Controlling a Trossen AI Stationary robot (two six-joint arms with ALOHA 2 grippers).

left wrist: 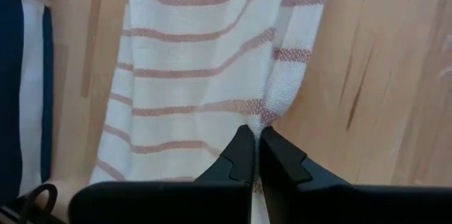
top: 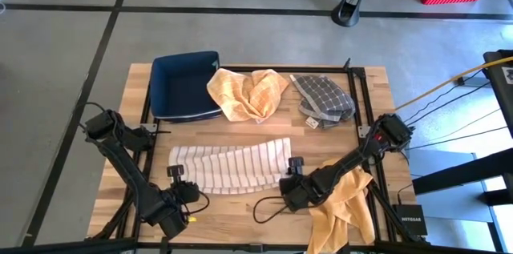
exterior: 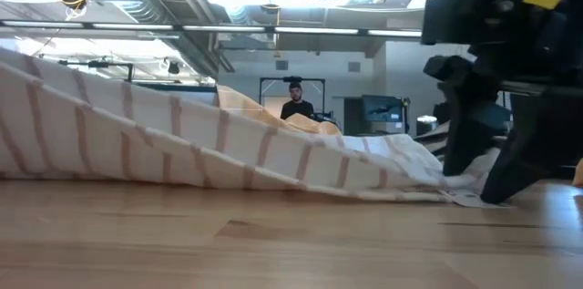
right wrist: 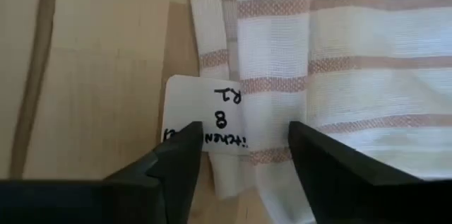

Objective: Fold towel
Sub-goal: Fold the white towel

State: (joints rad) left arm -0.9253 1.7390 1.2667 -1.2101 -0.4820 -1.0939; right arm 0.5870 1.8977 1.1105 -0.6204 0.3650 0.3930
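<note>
Partly lifted, folded: white towel (top: pixel 231 166), thin reddish-brown stripes, handwritten tag (right wrist: pixel 205 116).

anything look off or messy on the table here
Yes. A yellow cloth under the right arm hangs over the table's front edge. The orange towel and checked grey towel lie crumpled near the blue bin. The striped towel is folded unevenly, with its tag showing.

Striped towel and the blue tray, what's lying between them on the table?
Nothing: in the high view, only bare wood separates the striped towel from the blue tray.
</note>
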